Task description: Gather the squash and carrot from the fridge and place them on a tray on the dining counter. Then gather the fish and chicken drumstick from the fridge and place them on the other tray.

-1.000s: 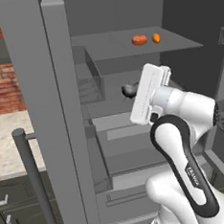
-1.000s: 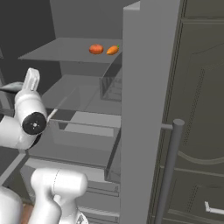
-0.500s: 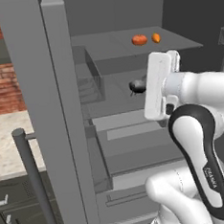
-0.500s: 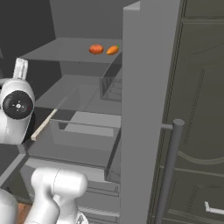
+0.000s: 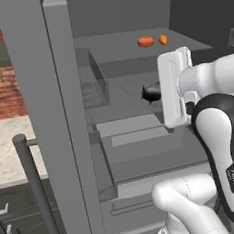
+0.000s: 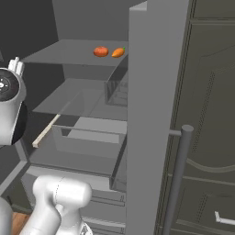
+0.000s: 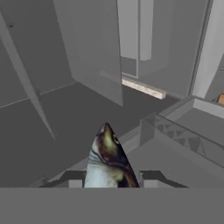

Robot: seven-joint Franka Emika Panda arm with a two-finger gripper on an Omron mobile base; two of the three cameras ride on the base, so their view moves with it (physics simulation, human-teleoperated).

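Fish [image 7: 107,162] gripped in the hand [image 7: 111,178], before the open fridge [image 5: 115,134].

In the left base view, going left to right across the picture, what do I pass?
Brick wall → dark door handle bar → grey fridge door edge → dark fish at the gripper → white hand → arm's dark-banded link. On the upper shelf: red round item, then orange one.

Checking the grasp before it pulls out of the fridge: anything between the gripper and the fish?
Nothing visible. In the hand view the fish sits directly between the two fingertips of the gripper, head pointing away from the hand, so it reads as already gripped. The tray is out of frame, so that path can't be judged.
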